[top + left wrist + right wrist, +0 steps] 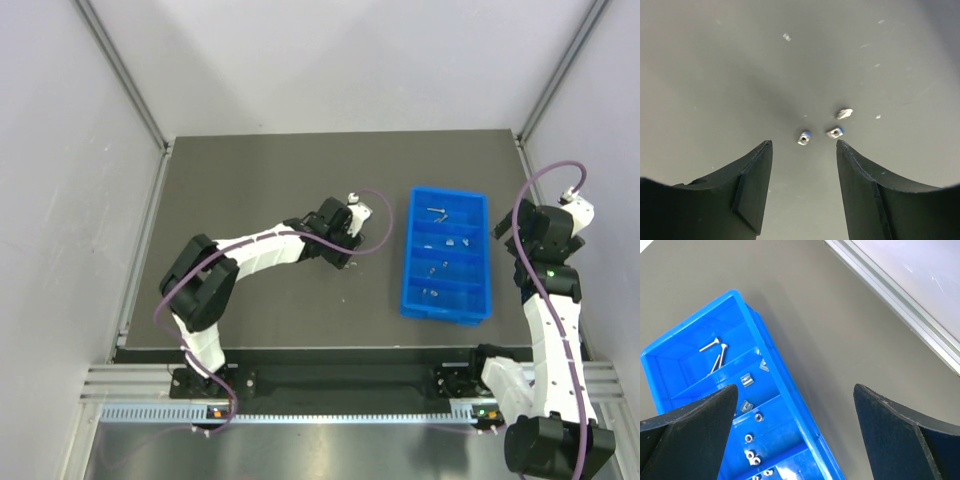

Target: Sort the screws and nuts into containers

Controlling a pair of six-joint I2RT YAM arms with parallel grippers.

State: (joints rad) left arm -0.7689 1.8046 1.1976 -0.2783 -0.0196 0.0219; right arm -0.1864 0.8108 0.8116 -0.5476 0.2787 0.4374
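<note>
Left of the tray (445,313), on the mat (715,75), two nuts (804,137) and another silvery bit (844,113) lie close together just ahead of the left gripper (804,144), whose jaws are apart and empty. Closing could pinch two pieces at once or flick one away. The right gripper (795,387) hangs spread beside the tray; screws (715,351) lie in its far compartment.

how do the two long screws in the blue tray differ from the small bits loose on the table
The long silvery metal screws are thin shafts; the small silvery nuts are squat rings. The screws lie in the bright blue plastic tray; the nuts on the dark grey table. Two nuts show blue; the screws none. Both are shiny metal.
</note>
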